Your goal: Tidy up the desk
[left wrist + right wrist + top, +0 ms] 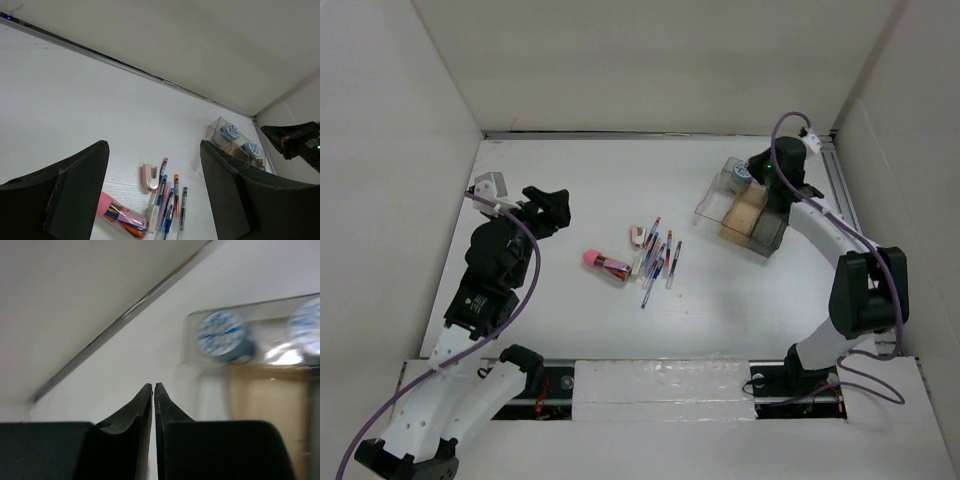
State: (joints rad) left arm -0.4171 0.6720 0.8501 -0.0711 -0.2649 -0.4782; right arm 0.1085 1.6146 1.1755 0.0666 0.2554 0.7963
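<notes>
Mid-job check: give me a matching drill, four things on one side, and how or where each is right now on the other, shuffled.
Things:
1. left gripper
2. right gripper
3. pens
4. clear box

States or places:
A. lying loose near the middle of the desk
B. open
C. far right, beside the rail
D. shut

Pairs: 1-B, 2-D, 3-A, 4-C

Soft, even light fills the white desk (570,190), leaving only faint shadows beside the pens (657,258) and clear box (715,197); the overhead and left wrist views are sharp, but the right wrist view is blurred, its blue discs (222,335) smeared
</notes>
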